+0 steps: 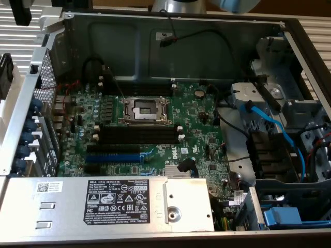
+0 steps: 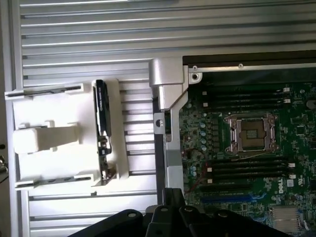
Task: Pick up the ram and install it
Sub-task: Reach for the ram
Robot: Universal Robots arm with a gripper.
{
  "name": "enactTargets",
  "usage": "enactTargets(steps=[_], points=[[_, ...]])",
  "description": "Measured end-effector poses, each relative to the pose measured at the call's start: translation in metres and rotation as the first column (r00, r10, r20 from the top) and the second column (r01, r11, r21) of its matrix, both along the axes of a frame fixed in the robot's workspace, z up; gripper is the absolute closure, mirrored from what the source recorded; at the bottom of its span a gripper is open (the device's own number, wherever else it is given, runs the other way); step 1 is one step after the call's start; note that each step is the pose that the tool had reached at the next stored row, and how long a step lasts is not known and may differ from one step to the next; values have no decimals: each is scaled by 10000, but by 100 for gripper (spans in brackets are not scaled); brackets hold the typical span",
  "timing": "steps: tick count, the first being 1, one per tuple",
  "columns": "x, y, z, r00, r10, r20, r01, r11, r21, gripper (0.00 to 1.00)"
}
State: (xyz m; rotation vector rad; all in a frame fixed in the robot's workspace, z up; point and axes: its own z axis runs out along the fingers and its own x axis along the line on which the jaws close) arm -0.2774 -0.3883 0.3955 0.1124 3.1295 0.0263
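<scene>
Nearest the wrist camera: gripper (image 2: 170,200), fingers pressed together, nothing pinched. Beneath it, the ram (image 2: 101,126) is seen standing on its long edge in a white holder (image 2: 54,138), which rests on the ribbed aluminium table (image 2: 89,39) outside the computer case (image 2: 168,84). Gripper and ram are apart; the ram is not yet lifted. Past the case wall the motherboard (image 1: 191,129) is exposed. Black memory slots (image 1: 137,135) lie beside the CPU socket (image 1: 144,108), with the blue expansion slot (image 1: 114,152) just next to them.

Risks, as judged:
- With the fingers closed, a descent onto the stick would strike its top edge and could knock it out of the holder.
- Only a thin edge is offered, so an off-centre pinch could let the stick tilt and later jam at a slot.
- The case wall stands between holder and board, and a low carry could catch on it.
- The socket sits close to the slots and could be struck by a misplaced stick.
</scene>
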Motion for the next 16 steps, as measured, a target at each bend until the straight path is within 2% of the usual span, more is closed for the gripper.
enactTargets(steps=[7, 16], points=[[-305, 0, -7, 9999, 1, -109, -1, 10000, 1, 90], [-709, -1, -7, 9998, 0, -180, 0, 10000, 14, 90]])
